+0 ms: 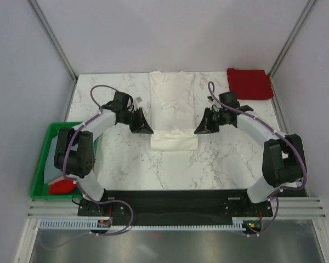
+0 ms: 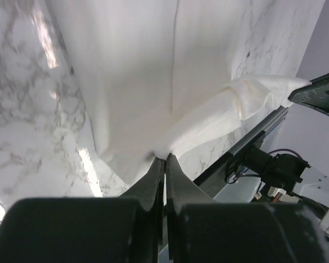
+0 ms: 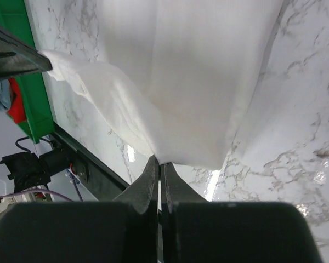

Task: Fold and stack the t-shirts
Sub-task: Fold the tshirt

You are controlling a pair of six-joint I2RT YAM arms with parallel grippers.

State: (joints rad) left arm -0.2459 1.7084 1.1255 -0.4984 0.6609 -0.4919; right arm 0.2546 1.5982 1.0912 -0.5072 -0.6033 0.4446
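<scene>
A white t-shirt [image 1: 172, 104] lies lengthwise in the middle of the table, its near end folded over on itself. My left gripper [image 1: 146, 129] is shut on the shirt's near left corner, and in the left wrist view the white t-shirt [image 2: 153, 87] rises from the pinched left gripper [image 2: 165, 158]. On the opposite side my right gripper [image 1: 199, 130] is shut on the near right corner; the cloth of the white t-shirt [image 3: 186, 82] hangs lifted from the right gripper [image 3: 159, 161]. A dark red t-shirt [image 1: 249, 83] lies folded at the far right corner.
A green crate [image 1: 44, 164] stands off the table's left edge with bright red and grey-blue cloth [image 1: 63, 185] inside. The green crate [image 3: 22, 60] also shows in the right wrist view. A black rail [image 1: 175, 197] runs along the near edge.
</scene>
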